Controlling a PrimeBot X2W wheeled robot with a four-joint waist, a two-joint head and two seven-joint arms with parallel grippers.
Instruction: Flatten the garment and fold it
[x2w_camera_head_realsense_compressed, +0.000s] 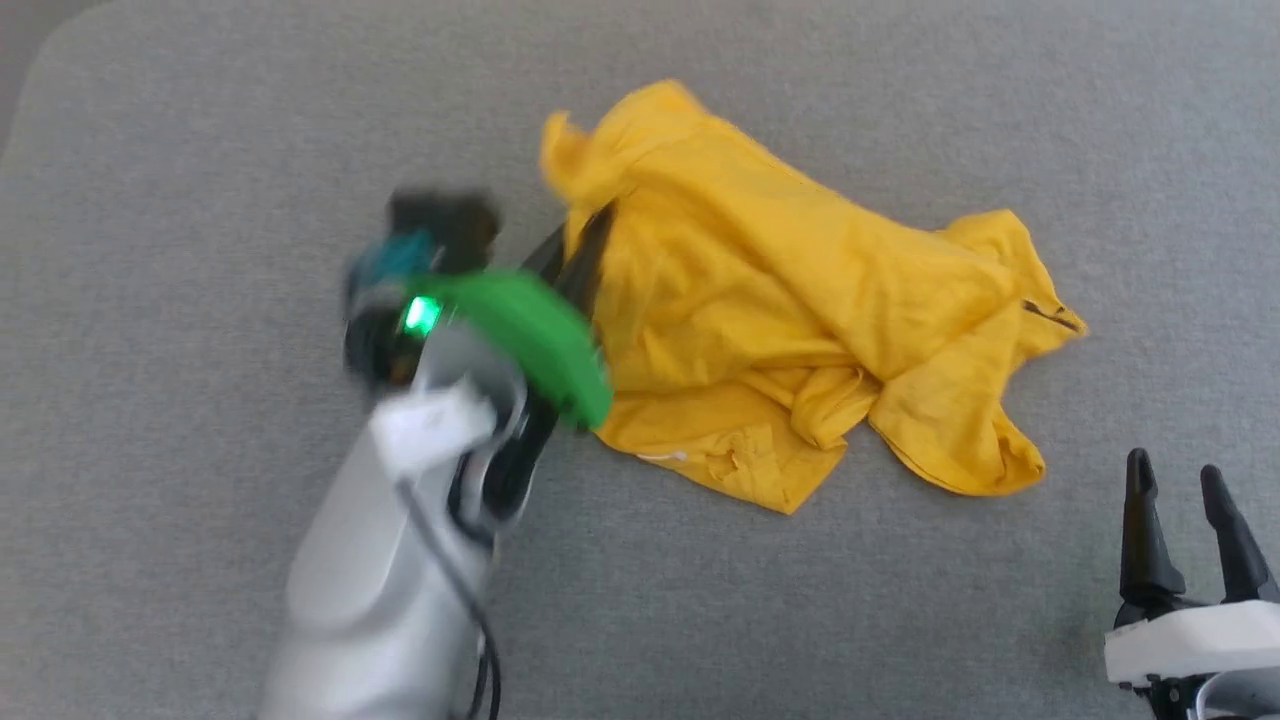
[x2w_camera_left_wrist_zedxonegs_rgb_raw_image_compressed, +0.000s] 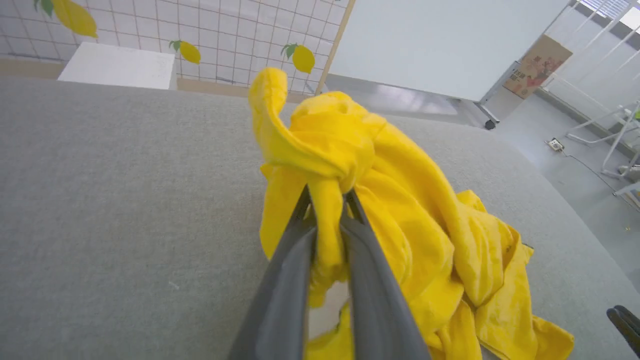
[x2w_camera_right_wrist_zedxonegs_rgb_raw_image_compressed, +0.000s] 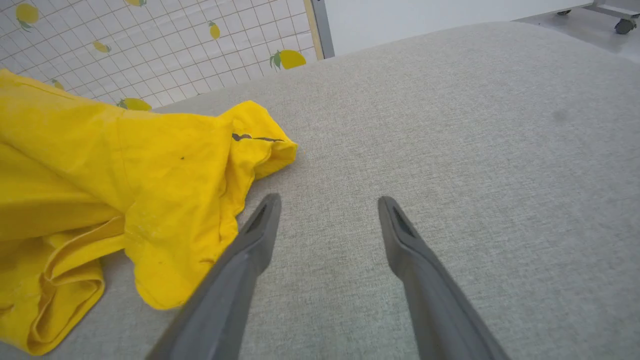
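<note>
Grey fabric surface (x2w_camera_head_realsense_compressed: 200, 120) is the biggest thing in your head view, and the garment (x2w_camera_head_realsense_compressed: 780, 300) lies crumpled on it, up and right of centre. It is a bright yellow heap with folds bunched along its near edge and one corner sticking out toward the right. Your left arm (x2w_camera_head_realsense_compressed: 380, 560) comes in from the lower left, pale and blurred, with a green cover (x2w_camera_head_realsense_compressed: 530, 330) near the wrist. The left gripper (x2w_camera_head_realsense_compressed: 590, 240) sits at the left edge of the heap. From the left wrist you can see that gripper (x2w_camera_left_wrist_zedxonegs_rgb_raw_image_compressed: 327, 195) pinched tight on a strip of the yellow cloth. The strip runs down between the two dark fingers (x2w_camera_left_wrist_zedxonegs_rgb_raw_image_compressed: 285, 280), and a knot-like bunch and a raised flap stand above their tips. The rest of the shirt trails away to the right across the grey surface. Your right gripper (x2w_camera_head_realsense_compressed: 1174, 465) is at the lower right, well apart from the cloth in the head view. Its fingers are spread and hold nothing. In the right wrist view it (x2w_camera_right_wrist_zedxonegs_rgb_raw_image_compressed: 330, 200) has grey surface between the tips, with the yellow edge just beside the left-hand finger (x2w_camera_right_wrist_zedxonegs_rgb_raw_image_compressed: 250, 245). A short black mark (x2w_camera_right_wrist_zedxonegs_rgb_raw_image_compressed: 255, 137) shows on the corner nearest it, and a small green light (x2w_camera_head_realsense_compressed: 420, 315) glows on the left wrist.
</note>
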